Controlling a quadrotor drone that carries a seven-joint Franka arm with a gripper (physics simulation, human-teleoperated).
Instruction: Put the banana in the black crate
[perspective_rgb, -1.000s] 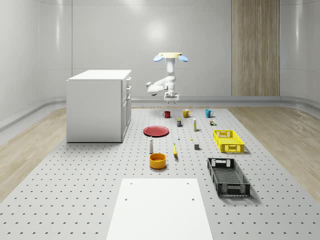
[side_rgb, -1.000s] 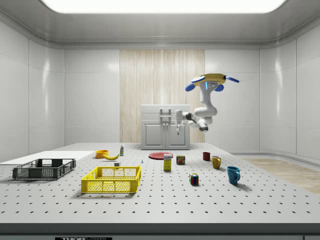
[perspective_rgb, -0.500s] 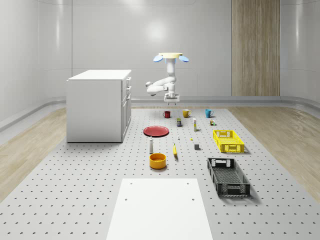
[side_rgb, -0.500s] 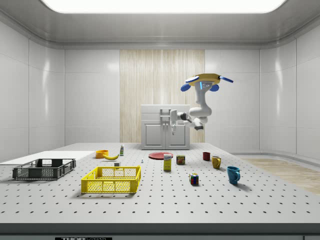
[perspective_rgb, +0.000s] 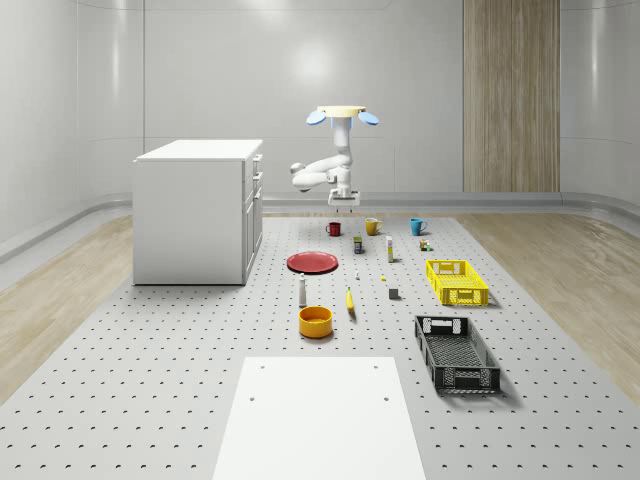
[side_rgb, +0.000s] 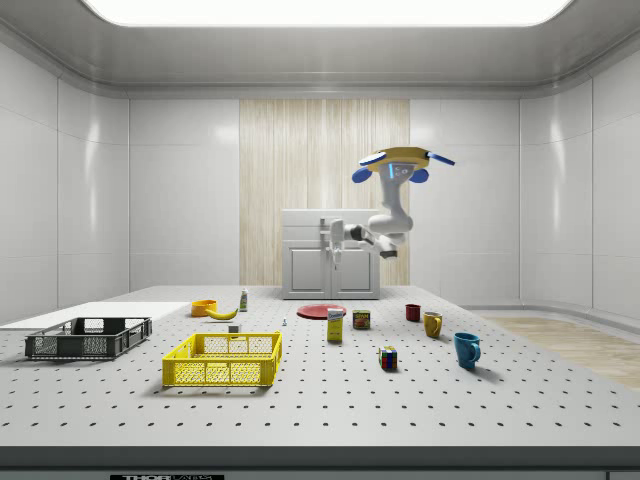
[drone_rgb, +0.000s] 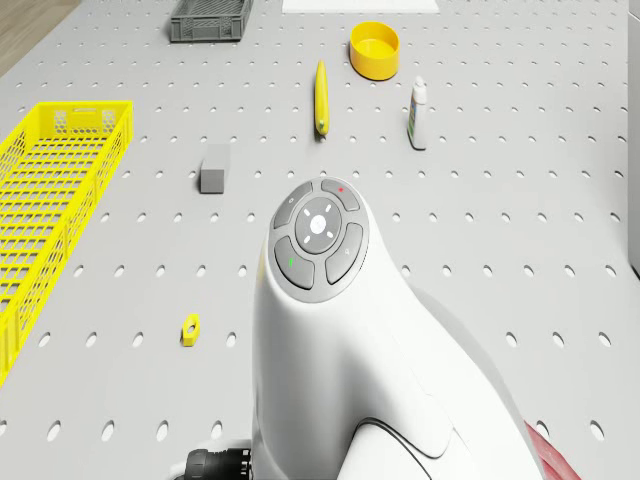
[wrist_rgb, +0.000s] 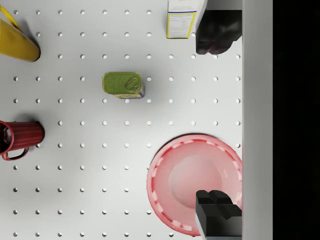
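Banana (perspective_rgb: 350, 300): light, firm, smooth curved skin; take across mid-body. Drone (perspective_rgb: 341, 114) hovers over table's (perspective_rgb: 150, 380) far end; tool (wrist_rgb: 218, 125) spread, empty, above red plate (wrist_rgb: 172, 200).

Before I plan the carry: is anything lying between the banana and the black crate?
Nothing visible. The banana lies on open table beside the orange bowl; the black crate sits nearer the camera toward the whole-scene view's right, with bare table between.

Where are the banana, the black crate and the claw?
banana (perspective_rgb: 350, 300): whole-scene view, middle of the fruit.
black crate (perspective_rgb: 432, 352): whole-scene view, its left wall.
claw (perspective_rgb: 343, 207): whole-scene view, between the fingertips, high above the table.
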